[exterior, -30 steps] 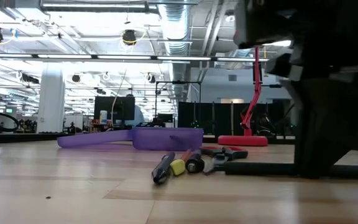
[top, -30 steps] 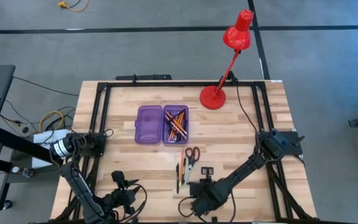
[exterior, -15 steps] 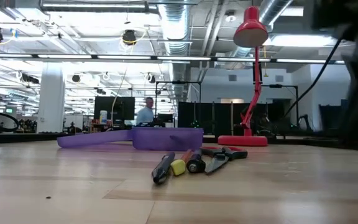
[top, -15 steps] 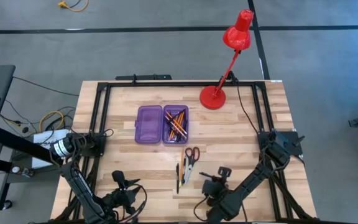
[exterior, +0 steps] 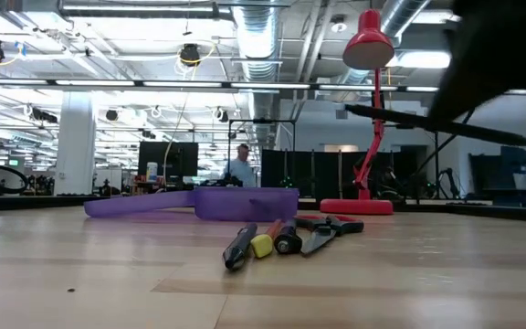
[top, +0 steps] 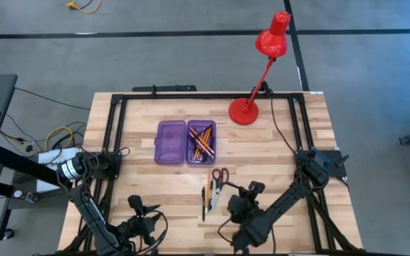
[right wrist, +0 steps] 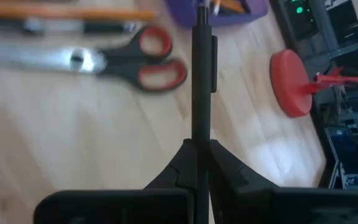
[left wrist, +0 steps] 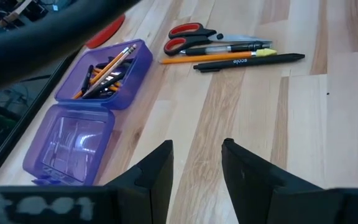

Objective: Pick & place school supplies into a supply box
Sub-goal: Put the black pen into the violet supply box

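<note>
Purple supply box [top: 185,142] lies open mid-table, 1 half holding orange pencils [top: 202,141], the other bare. Scissors [top: 219,177] and pens [top: 206,196] lie just beside it. The right wrist view shows the right gripper [right wrist: 200,152] pinching a black pen [right wrist: 201,74]. Left gripper [left wrist: 196,163] waits near the table's front edge, fingers apart.

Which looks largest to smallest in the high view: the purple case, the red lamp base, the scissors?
1. The purple case, both open halves together.
2. The red lamp base.
3. The scissors, thin, but about as long as the lamp base is wide, so this ranking is unsure.
</note>
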`<state>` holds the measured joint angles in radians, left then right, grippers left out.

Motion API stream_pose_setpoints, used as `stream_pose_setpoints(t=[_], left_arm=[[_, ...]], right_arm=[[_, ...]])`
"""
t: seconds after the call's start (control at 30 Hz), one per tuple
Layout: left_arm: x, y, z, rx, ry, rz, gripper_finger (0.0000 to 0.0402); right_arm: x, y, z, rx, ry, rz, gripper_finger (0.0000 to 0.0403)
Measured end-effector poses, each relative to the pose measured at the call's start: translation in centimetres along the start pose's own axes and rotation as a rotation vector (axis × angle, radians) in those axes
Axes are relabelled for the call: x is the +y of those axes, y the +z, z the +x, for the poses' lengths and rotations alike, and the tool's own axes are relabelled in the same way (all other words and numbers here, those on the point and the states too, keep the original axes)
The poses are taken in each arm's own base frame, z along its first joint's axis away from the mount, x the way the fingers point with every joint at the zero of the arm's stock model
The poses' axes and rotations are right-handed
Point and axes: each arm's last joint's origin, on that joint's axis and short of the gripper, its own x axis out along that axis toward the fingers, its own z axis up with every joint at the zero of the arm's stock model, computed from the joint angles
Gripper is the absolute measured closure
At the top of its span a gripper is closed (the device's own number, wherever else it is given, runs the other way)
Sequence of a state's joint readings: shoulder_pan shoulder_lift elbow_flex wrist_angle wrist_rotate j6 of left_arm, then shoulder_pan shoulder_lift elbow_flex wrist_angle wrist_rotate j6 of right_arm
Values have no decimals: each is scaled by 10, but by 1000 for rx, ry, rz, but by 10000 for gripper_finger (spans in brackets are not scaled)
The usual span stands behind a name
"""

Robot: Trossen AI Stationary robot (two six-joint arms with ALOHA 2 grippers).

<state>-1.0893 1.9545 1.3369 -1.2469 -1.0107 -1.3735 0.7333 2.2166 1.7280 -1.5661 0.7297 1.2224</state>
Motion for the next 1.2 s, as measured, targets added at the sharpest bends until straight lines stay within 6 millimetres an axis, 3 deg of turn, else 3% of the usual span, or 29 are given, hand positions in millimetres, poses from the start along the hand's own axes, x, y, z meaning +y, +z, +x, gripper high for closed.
stream_pose_setpoints(t=[0.17,0.37,0.57,0.7,0.83,0.97,1.2], left_arm=[[0,0,0,0,0,0,276],[0,0,0,0,0,0,276],[0,-1,-3,-3,-7,5,276],[-1,-3,-6,-7,-15,10,276],[-2,-6,-10,-15,-28,17,276],[-3,-8,-14,-21,-39,20,276],[-2,-9,-16,-33,-38,29,276]], right_arm=[[-12,32,9,-20,-2,33,403],[-38,89,24,-56,31,175,403],[-71,152,51,-63,175,305,403],[-93,184,83,-50,298,379,403],[-117,197,119,31,324,451,403],[-132,196,155,130,338,487,403],[-141,196,186,186,412,551,397]])
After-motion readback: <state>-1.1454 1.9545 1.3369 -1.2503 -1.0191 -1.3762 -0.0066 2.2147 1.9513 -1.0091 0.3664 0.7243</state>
